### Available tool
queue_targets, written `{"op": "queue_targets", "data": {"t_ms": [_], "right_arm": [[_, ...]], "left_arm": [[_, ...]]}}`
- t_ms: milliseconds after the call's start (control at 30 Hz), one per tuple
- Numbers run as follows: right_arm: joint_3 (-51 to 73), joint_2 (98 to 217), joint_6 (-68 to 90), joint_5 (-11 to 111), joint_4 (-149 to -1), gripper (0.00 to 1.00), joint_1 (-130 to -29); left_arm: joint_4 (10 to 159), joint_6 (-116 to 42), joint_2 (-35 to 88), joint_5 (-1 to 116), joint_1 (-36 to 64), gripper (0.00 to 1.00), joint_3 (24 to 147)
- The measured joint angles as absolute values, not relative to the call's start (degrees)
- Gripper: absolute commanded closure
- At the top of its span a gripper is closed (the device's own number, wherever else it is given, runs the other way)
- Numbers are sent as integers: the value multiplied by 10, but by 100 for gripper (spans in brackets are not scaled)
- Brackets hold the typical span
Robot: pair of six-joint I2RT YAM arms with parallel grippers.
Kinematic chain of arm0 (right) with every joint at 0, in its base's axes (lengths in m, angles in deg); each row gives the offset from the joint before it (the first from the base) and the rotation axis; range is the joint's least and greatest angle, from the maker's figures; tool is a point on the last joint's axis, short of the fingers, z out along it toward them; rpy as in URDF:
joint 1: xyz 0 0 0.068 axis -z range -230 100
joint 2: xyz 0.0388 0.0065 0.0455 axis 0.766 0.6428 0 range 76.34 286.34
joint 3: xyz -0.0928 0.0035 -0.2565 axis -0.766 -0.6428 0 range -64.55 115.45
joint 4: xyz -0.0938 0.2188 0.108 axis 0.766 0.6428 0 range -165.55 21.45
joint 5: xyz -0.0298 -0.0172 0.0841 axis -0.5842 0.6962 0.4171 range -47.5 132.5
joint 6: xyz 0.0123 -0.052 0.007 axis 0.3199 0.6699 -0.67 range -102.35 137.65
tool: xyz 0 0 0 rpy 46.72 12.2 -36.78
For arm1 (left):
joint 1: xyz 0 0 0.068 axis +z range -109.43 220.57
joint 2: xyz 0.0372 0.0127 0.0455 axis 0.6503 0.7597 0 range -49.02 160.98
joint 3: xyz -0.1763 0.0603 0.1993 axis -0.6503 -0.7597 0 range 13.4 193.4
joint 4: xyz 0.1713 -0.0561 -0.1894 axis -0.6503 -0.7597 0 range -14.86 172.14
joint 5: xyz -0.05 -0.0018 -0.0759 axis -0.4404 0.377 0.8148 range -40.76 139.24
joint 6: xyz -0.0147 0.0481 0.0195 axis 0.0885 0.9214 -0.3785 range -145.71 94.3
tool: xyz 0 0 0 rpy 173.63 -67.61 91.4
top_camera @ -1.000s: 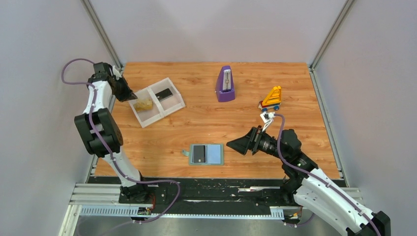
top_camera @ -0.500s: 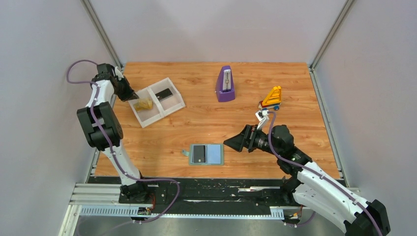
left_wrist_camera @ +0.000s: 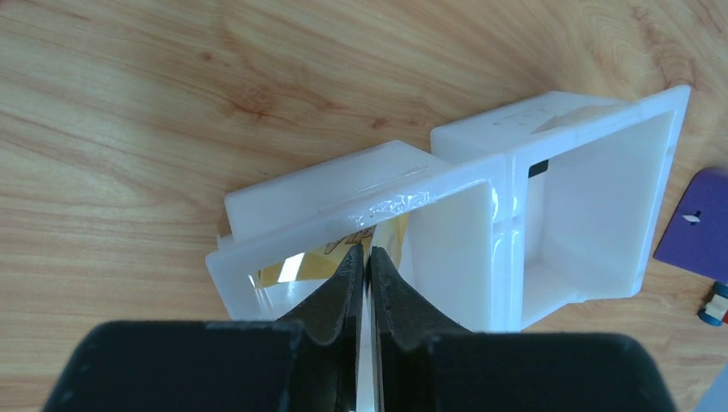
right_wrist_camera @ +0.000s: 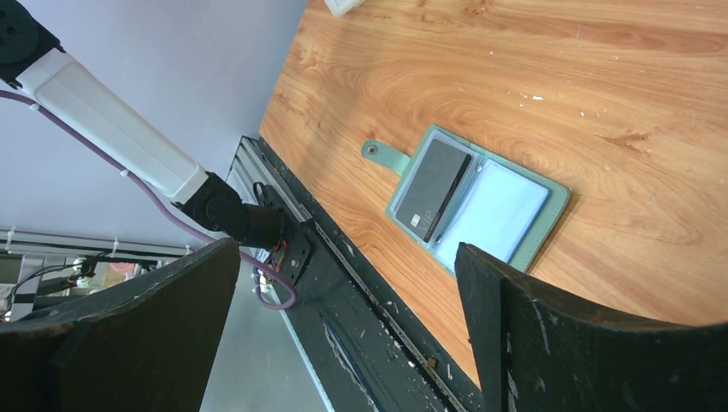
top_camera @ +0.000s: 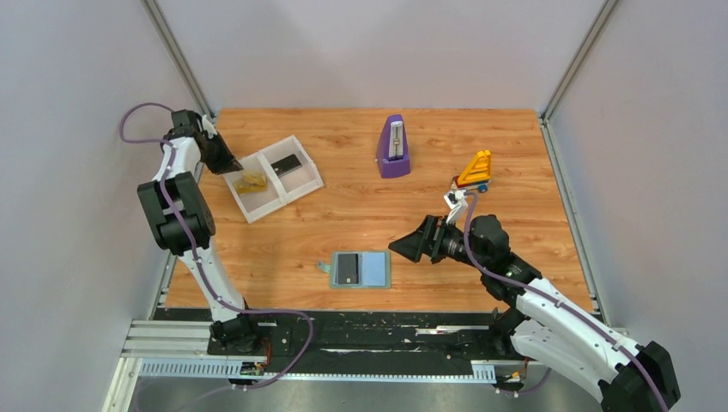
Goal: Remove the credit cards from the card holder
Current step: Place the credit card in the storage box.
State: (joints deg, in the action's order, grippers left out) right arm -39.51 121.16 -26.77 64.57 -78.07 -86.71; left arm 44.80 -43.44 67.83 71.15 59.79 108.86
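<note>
The teal card holder [top_camera: 375, 269] [right_wrist_camera: 506, 210] lies open near the table's front edge, with a dark credit card [top_camera: 348, 268] [right_wrist_camera: 433, 189] in its left pocket. A yellowish plastic packet [top_camera: 251, 181] [left_wrist_camera: 288, 270] rests in the left compartment of the white tray [top_camera: 296, 190] [left_wrist_camera: 446, 184], and another dark card [top_camera: 286, 163] lies in the right one. My left gripper [top_camera: 230, 165] [left_wrist_camera: 367, 253] hovers at the tray's left rim, its fingers a thin slit apart with nothing between them. My right gripper [top_camera: 403, 249] [right_wrist_camera: 346, 249] stands wide open and empty, right of the holder.
A purple metronome [top_camera: 393, 146] stands at the back middle of the table. A yellow and orange toy [top_camera: 475, 169] sits right of it, close behind my right arm. The black rail [right_wrist_camera: 360, 283] runs along the table's front edge.
My left gripper's fingers have parted slightly at the tray, and the yellowish packet lies free in it. My right gripper has shifted a little left toward the holder.
</note>
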Motion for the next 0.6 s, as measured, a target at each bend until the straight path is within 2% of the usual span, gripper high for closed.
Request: {"op": "queue_targets", "data": {"t_ms": [333,400,433,500,600], "right_arm": [[-371,1228,-264,641,-779,0,-867],[-367,1235,-264,641,-779,0,-867],[-363,1240,-266,641,-778,0,-867],[-356,1251,-268,640,-771,1,-867],[-337,1272,-271,640,-746,1,-867]], "left_arm": [[422,-425,696,687,598,55,1116],[401,-430,699,679,598,47,1147],[394,-434,699,674,598,39,1165],[388,-446,699,663,598,33,1194],[385,-470,691,651,598,31,1208]]}}
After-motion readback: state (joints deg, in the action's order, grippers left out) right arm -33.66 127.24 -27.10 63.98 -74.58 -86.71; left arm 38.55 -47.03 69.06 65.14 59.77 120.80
